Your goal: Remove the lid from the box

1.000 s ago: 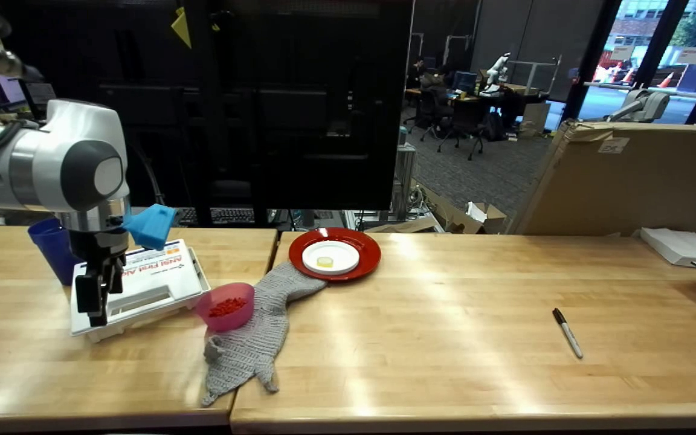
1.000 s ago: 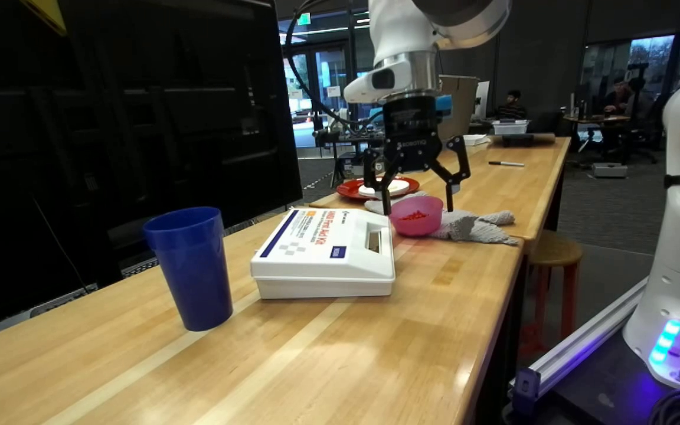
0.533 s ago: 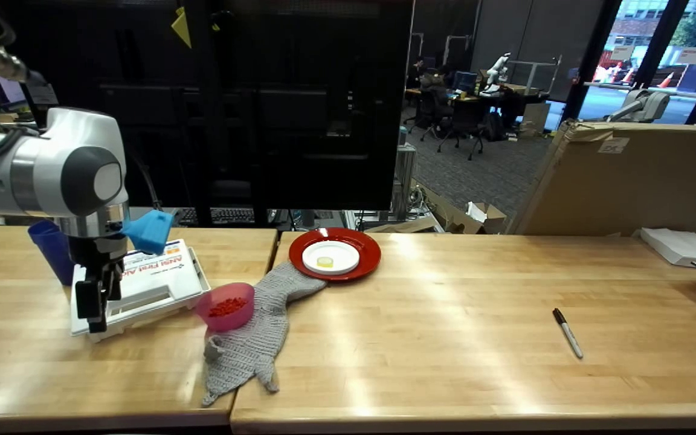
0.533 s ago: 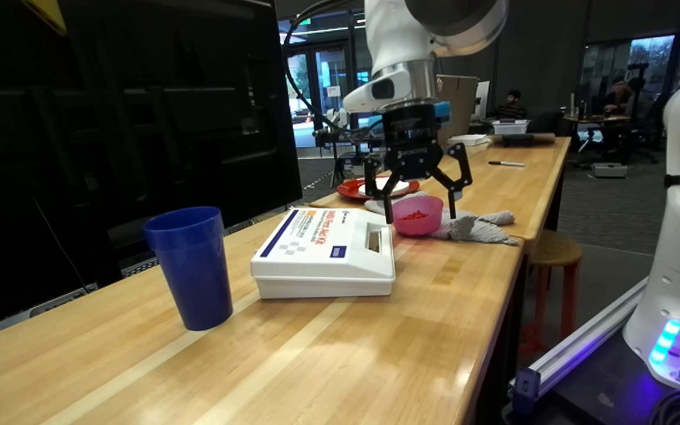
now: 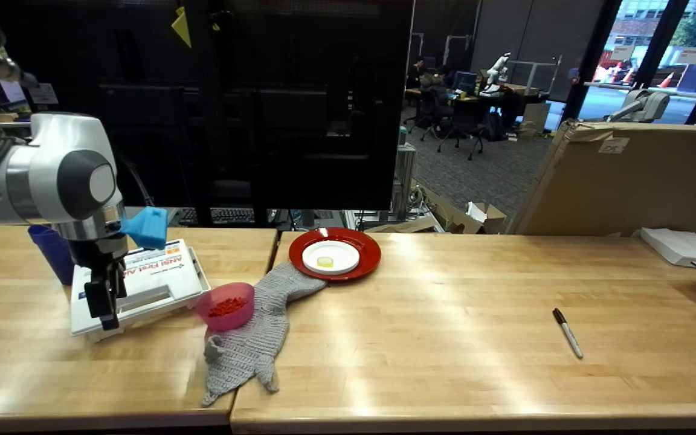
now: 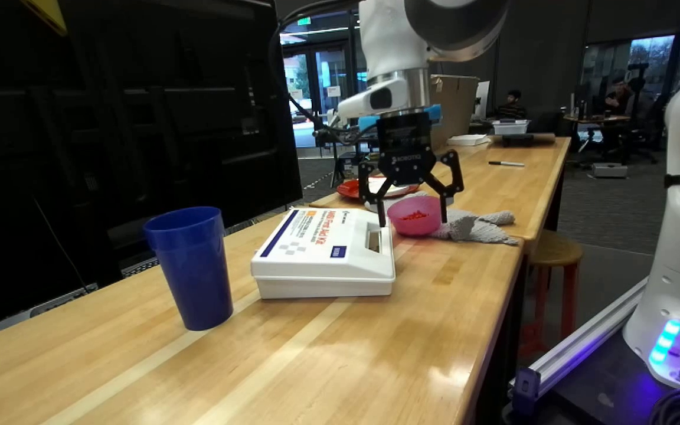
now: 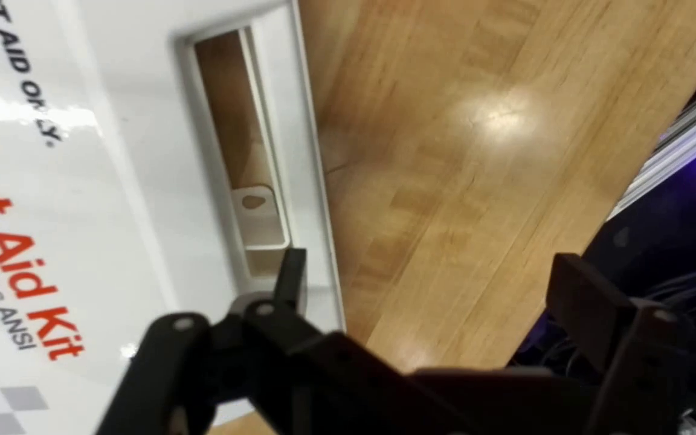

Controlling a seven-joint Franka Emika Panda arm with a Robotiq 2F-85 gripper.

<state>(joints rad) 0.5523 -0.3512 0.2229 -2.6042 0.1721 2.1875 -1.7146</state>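
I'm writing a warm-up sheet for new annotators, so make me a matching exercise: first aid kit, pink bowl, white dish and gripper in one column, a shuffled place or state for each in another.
Things:
1. first aid kit
2. pink bowl
3. white dish
4. gripper

Places or states:
A. sits on the red plate
B. has its jaws apart
C. has its lid closed
D. holds small red pieces

Right pairs: 1-C, 2-D, 3-A, 4-B
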